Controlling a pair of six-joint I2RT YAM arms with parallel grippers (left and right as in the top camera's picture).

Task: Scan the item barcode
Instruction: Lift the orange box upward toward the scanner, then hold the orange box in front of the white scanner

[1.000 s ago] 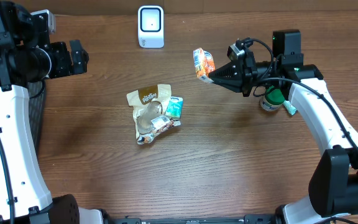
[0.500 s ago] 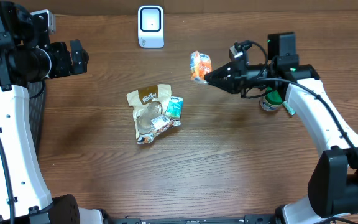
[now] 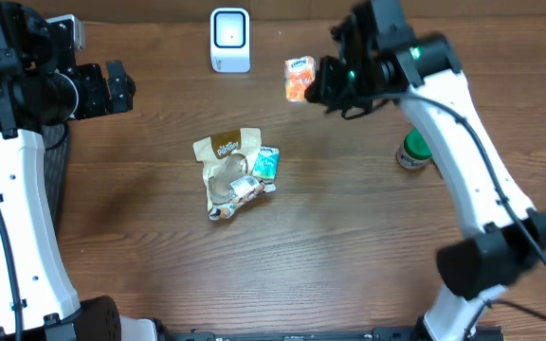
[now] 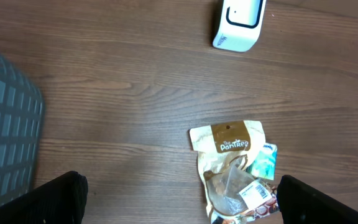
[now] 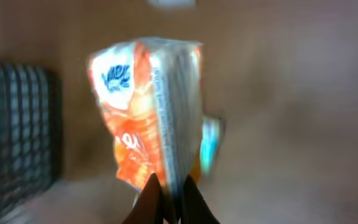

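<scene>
Holds orange packet (image 3: 299, 78) pinched by a thin bottom edge in right hand (image 3: 322, 83), fingers together on it, up in the air just right of the white scanner (image 3: 229, 40), clear of the counter (image 3: 349, 246). Keeps left hand (image 3: 112, 87) spread wide and empty, parked far left, well apart from everything

Risks, judged from here:
- Could slip or swing the packet out of such a narrow pinch on soft wrap, more so with the fast motion hinted at by blur in the right wrist view
- Could miss the read by showing the wrong face to the scanner window; barcode not visible in any view, so no telling its side
- Could overshoot and knock the scanner over if pushed further left at this height
- Unlikely to disturb the pile of pouches (image 3: 233, 172) or the green-capped bottle (image 3: 413, 152), both well apart from the path

Versus a second ago:
- Now carries the packet further up the frame and further left, nearer the scanner, instead of slightly lower and to the right
- Shows the right arm swung round and reared up toward the back edge rather than stretched in low from the right
- Seems to have turned the packet a little as well
- No change in left hand, pile, bottle or scanner
</scene>
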